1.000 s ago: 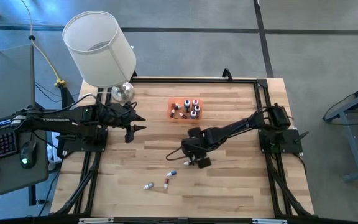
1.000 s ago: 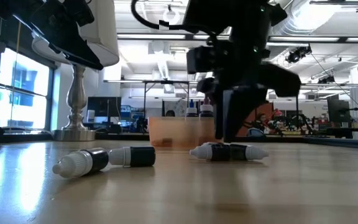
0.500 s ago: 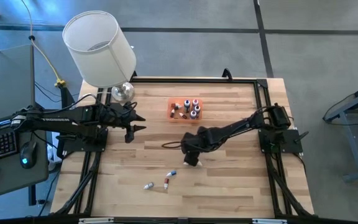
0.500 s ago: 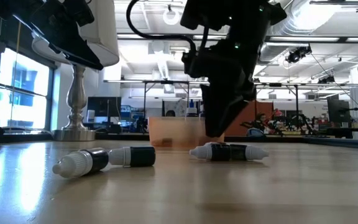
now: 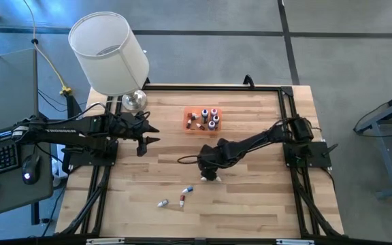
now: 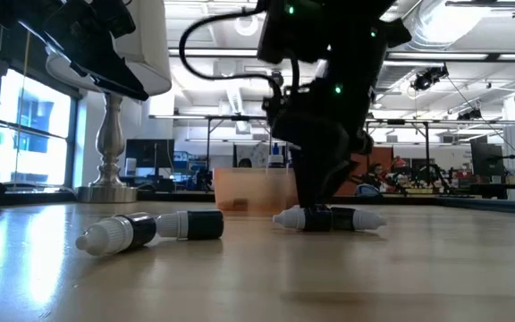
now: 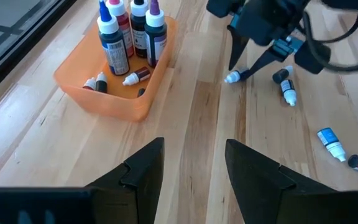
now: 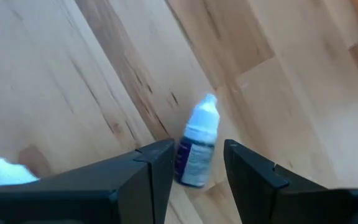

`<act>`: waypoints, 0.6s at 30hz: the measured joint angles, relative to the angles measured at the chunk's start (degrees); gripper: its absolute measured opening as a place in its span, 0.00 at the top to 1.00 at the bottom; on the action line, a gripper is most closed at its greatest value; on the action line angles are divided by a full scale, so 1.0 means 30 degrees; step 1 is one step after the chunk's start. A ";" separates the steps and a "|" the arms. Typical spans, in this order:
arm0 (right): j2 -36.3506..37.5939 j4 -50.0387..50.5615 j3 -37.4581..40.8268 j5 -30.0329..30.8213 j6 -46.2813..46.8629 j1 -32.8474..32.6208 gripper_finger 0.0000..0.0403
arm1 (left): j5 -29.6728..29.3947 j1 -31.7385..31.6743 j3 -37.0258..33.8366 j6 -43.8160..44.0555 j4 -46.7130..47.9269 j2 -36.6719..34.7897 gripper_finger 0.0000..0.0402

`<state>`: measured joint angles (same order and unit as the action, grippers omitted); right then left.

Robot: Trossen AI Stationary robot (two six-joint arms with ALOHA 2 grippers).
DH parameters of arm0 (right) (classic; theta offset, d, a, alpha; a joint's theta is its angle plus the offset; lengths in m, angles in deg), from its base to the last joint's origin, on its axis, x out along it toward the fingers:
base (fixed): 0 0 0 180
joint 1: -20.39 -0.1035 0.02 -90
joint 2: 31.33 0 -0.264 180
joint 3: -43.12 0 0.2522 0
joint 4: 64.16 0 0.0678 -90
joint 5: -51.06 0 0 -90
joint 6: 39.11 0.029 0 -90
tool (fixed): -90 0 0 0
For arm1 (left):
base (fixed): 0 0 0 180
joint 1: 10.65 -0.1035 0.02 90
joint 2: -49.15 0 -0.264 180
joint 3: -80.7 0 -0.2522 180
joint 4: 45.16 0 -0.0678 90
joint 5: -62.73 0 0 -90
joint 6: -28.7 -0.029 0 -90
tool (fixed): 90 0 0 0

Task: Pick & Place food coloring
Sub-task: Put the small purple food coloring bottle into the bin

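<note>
One second on, right gripper (image 6: pixel 316 210) lower, open astride lying food coloring bottle (image 6: pixel 329 218).

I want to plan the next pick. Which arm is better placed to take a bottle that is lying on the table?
The right. Its gripper is low over a lying food coloring bottle, open fingers on either side. The left gripper waits near the lamp, farther from the loose bottles.
</note>
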<state>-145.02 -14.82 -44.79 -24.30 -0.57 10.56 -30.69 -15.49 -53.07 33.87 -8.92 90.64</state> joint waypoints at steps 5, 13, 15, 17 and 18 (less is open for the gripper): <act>-0.0806 -0.0061 -0.0101 0.0126 -0.0439 -0.0014 0.67 | 0.0014 0.0000 0.0000 -0.0011 0.0018 0.0000 0.58; -0.0955 -0.1681 -0.0035 -0.0008 -0.2878 0.0305 0.82 | 0.0010 0.0000 0.0000 -0.0044 0.0007 0.0000 0.58; -0.0969 -0.2785 -0.0305 0.0214 -0.3799 0.0574 0.85 | 0.0008 0.0000 0.0000 -0.0044 0.0007 0.0000 0.58; -0.1044 -0.3499 -0.0712 0.0849 -0.5051 0.0946 0.85 | 0.0007 0.0000 0.0000 -0.0044 0.0001 0.0000 0.58; -0.1044 -0.3909 -0.1029 0.1420 -0.5861 0.1157 0.85 | 0.0007 -0.0007 0.0000 -0.0044 0.0006 0.0000 0.58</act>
<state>-148.15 -26.54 -47.87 -20.04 -18.15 14.03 -30.67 -15.51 -53.07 33.74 -8.90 90.64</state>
